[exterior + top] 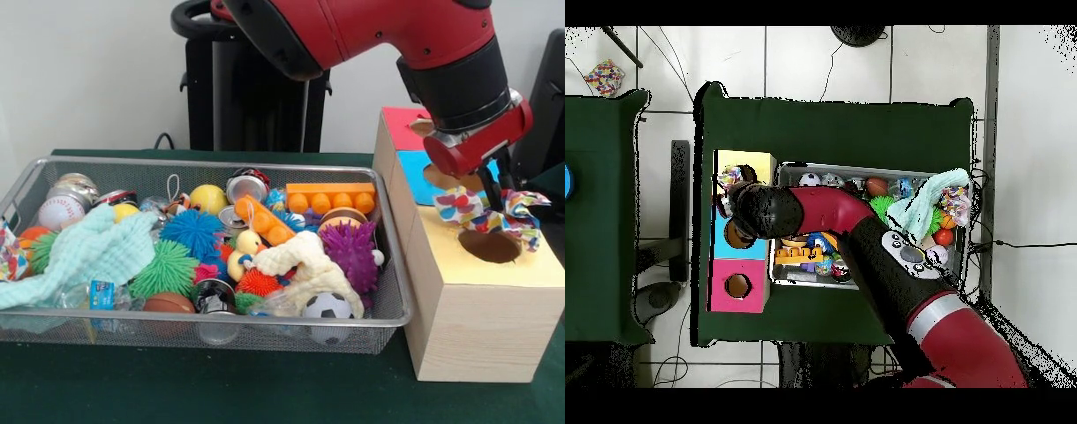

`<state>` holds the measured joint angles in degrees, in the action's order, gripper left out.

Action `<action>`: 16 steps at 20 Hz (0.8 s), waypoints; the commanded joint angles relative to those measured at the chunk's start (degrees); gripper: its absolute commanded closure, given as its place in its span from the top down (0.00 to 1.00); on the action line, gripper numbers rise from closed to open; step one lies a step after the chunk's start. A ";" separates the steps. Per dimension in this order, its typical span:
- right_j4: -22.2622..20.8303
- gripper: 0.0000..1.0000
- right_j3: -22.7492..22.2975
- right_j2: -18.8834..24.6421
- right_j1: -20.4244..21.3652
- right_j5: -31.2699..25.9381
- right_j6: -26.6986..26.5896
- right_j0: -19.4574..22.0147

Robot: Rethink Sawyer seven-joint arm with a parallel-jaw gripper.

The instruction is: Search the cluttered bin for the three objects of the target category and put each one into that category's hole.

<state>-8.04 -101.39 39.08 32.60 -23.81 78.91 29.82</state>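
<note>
My gripper (496, 203) hangs over the yellow-topped wooden box (540, 268) at the right, shut on a white cloth with bright dots (470, 208). The cloth hangs just above the round dark hole (488, 246) and drapes over its far edge. The overhead view shows this cloth (730, 178) on the yellow box (753, 160). The wire mesh bin (221, 315) lies to the left, full of toys. Another dotted cloth (11, 254) hangs over the bin's left end; it also shows in the overhead view (957, 205).
The blue-topped box (411, 170) and the red-topped box (399, 124) stand behind the yellow one. The bin holds a mint green cloth (88, 252), a cream cloth (309, 265), spiky balls, cans, a soccer ball (328, 307) and an orange brick (328, 196).
</note>
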 commanded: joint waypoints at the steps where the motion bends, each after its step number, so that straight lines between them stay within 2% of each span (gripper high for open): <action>1: -4.72 0.00 -1.68 1.65 -0.39 4.29 2.12 0.67; 4: -6.01 0.00 -1.69 1.81 1.48 5.66 1.97 0.58; 8: -8.05 0.00 0.02 -0.21 3.70 5.30 1.81 -0.98; 14: -12.70 0.00 3.79 -6.17 5.95 0.32 1.13 -4.93; 16: -12.71 0.00 4.31 -7.49 5.50 -0.30 2.61 -5.77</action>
<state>-15.85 -100.87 37.02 36.92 -21.80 78.91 26.37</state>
